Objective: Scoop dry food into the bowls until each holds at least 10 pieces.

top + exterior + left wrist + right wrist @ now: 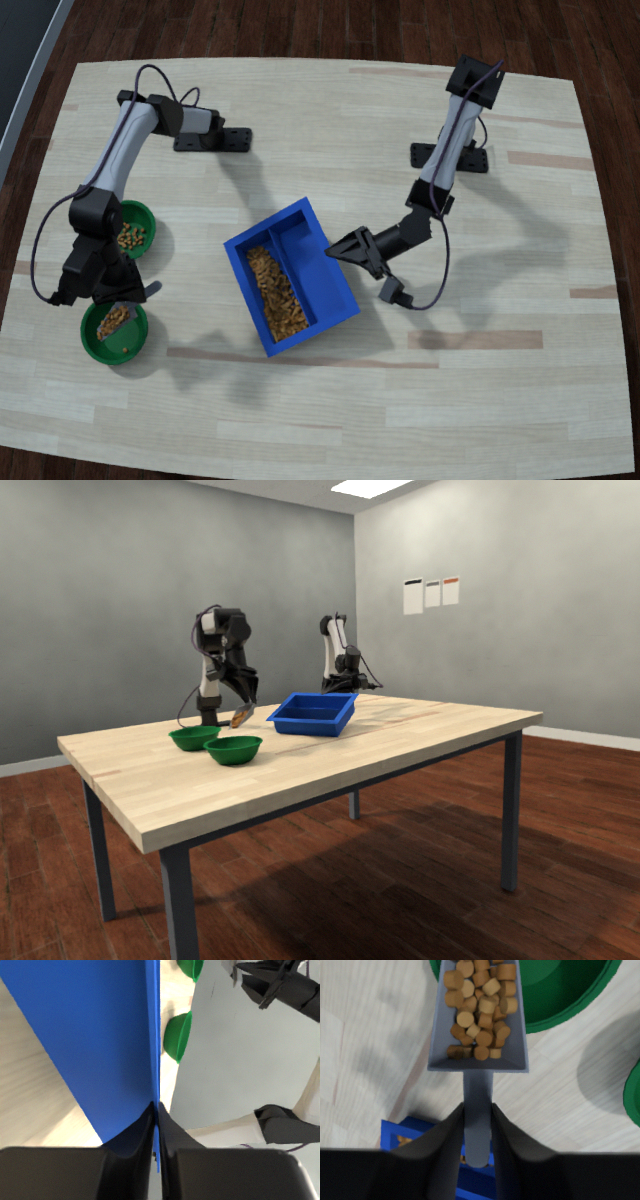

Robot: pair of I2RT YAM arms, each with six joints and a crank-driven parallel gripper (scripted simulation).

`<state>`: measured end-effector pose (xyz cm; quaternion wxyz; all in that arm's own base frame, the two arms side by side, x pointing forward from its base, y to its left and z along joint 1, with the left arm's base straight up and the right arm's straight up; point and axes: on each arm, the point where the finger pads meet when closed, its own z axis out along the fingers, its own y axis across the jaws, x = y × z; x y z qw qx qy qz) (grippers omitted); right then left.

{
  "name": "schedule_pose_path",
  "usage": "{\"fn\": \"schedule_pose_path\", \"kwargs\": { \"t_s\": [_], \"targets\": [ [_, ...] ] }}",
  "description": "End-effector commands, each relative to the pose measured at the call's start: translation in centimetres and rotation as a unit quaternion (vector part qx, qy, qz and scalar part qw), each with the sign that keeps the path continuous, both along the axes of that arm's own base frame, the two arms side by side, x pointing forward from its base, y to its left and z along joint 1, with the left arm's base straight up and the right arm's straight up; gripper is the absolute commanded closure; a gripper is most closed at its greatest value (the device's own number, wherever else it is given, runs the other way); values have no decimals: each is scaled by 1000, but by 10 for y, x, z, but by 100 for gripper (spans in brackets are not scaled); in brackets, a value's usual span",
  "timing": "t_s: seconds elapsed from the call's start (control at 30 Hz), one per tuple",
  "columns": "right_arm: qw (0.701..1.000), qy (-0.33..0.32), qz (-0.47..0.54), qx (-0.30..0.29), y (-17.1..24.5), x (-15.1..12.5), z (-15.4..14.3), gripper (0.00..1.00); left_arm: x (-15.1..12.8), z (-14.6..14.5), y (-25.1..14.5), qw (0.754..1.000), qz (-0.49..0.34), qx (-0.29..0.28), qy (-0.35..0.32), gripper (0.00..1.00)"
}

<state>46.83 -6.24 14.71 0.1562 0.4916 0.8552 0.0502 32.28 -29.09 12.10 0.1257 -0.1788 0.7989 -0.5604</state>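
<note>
L gripper (328, 252) (325, 690) (156, 1111): fingers closed on thin edge of blue box (317, 276) (310, 728) (95, 1035)
Box: fills upper L of view
Bowls: 2 green, beyond box edge; upper bowl (116, 356) (232, 753) (191, 967) (585, 1006) cut off by frame, lower bowl (147, 242) (193, 739) (176, 1037) (633, 1095) whole
R gripper (124, 301) (253, 702) (240, 973) (478, 1109): upper R corner, apart from box
Table (361, 413) (361, 748) (35, 1085) (545, 1080): pale wood

A pale wood-plank table (320, 413) (361, 759) — on it, two round green bowls (85, 335) (150, 227) (233, 753) (193, 740) and a blue divided box (330, 279) (310, 726).
</note>
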Motion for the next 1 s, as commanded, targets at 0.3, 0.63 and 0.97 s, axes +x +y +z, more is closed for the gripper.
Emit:
{"fn": "schedule_pose_path", "kwargs": {
  "t_s": [0.3,0.63,0.97],
  "targets": [
    [996,-51,-64,39,-7,21,24,100,8,40,-7,998,-12,-26,-58,100],
    [987,-72,-117,80,-6,29,38,100,8,40,-7,998,-12,-26,-58,100],
    [975,-116,-154,108,-7,31,73,100,8,40,-7,998,-12,-26,-58,100]
  ]
}}
